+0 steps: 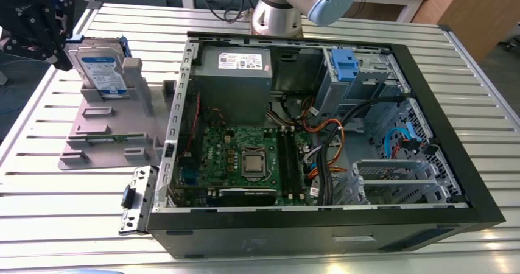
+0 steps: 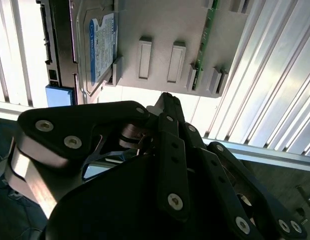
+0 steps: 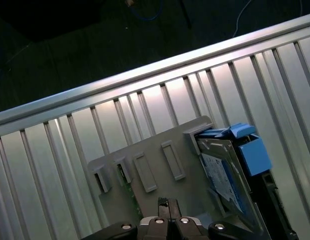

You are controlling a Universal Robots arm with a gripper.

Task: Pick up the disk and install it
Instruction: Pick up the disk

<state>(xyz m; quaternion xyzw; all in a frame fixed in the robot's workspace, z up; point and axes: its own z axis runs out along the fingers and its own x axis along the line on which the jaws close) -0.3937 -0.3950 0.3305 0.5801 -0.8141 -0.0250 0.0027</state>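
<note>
The gripper [image 3: 168, 202] is clenched and empty, pointing at the grey holder [image 3: 155, 142]. The disk [image 3: 222, 175] stands on edge there, just beside its fingertips. A clean grasp likely needs wide-spread jaws centred across the flat faces, clear of the blue bracket [image 3: 252, 152].

The arm [image 1: 281, 9] reaches to the exterior view's left; its gripper [image 2: 165, 102] points down, jaws together, holding nothing.

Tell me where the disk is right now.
The disk stands on edge in the grey holder on the slatted table, at the exterior view's left of the open computer case, with the gripper close beside it.
</note>
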